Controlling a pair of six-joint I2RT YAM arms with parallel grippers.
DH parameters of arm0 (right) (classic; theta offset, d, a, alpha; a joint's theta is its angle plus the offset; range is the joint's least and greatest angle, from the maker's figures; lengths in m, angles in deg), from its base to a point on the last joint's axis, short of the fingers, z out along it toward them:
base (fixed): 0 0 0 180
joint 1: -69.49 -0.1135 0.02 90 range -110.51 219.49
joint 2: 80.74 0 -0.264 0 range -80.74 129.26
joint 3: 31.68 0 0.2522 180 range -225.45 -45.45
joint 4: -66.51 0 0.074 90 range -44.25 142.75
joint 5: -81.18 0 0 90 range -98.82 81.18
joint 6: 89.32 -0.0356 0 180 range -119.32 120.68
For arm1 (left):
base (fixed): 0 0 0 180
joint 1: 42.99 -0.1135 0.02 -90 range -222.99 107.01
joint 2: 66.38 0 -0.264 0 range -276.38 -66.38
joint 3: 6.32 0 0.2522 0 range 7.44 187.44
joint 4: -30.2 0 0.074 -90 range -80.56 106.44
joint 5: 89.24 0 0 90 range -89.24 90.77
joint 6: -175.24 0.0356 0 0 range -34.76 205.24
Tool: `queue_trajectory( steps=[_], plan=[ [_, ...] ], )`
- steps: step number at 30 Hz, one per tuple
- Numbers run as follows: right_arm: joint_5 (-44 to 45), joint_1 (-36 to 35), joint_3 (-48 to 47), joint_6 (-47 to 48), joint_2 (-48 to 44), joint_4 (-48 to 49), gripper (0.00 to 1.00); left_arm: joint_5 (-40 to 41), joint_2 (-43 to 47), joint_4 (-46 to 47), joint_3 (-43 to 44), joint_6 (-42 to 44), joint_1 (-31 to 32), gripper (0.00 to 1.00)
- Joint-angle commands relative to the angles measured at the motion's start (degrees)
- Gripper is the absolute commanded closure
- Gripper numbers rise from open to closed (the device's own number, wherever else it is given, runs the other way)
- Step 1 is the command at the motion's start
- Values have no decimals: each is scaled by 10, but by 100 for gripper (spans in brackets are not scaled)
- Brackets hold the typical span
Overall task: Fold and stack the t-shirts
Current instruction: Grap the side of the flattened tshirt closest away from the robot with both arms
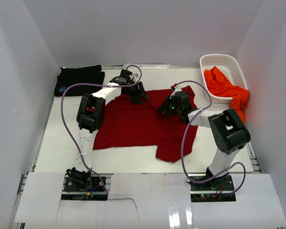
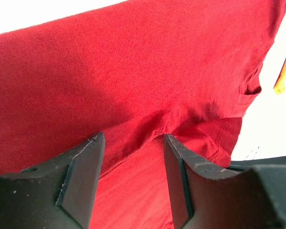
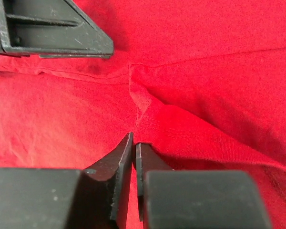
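Counter [image 1: 62, 152]: white; all three shirts and both arms are carried on it.
Dark red t-shirt [image 1: 128, 126]: spread flat at the middle of the counter. Its long axis is laid left to right, with the sleeves at the right end, one toward the arm bases and one at the far edge.
Basket [image 1: 219, 59]: white and slotted, set at the far right corner, well apart from the spread shirt.
Orange-red t-shirt [image 1: 221, 83]: bundled in the basket, with part of it draped over the near rim.
Black t-shirt [image 1: 81, 78]: folded at the far left corner, its blue print turned up.
Deciding relation: the far edge of the dark red t-shirt is reached by both arms. The cloth lies directly under each pincer and stretches from there toward the arm bases. The far sleeve seam is nearer to the right arm.
Left pincer [image 1: 136, 98]: released, jaws held apart and astride a raised fold beside the sleeve. Nothing is gripped, and contact with the cloth cannot be told.
Right pincer [image 3: 134, 140]: clenched, tips holding a pinch of the dark red t-shirt above the counter. A raised crease is drawn up into the tips, so a thin pinch of cloth is judged to be grasped.
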Motion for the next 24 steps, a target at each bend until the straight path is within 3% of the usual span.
queue_trajectory(
  steps=[1,12,13,14,16,17,20,22,24],
  plan=[
    [13,-7,19,-9,-24,17,92,6,31,-6,1,5,1,37],
    [5,-20,67,-98,-60,-4,87,7,34,-5,-8,4,1,37],
    [-10,-20,74,-110,-62,3,85,7,34,-4,-8,3,1,37],
    [-19,-22,82,-122,-62,11,74,6,33,-4,-7,2,1,37],
    [-61,-22,80,-148,-52,27,66,6,33,-3,-7,1,1,37],
    [-74,-22,76,-158,-48,30,57,6,33,-3,-7,1,1,37],
    [-142,-22,69,-205,-30,65,53,6,34,-3,-4,1,1,37],
    [-184,-22,61,-241,-23,80,42,6,34,-3,-4,2,1,36],
    [-202,-22,49,-246,-30,66,41,7,35,-3,-5,4,1,37]
  ],
)
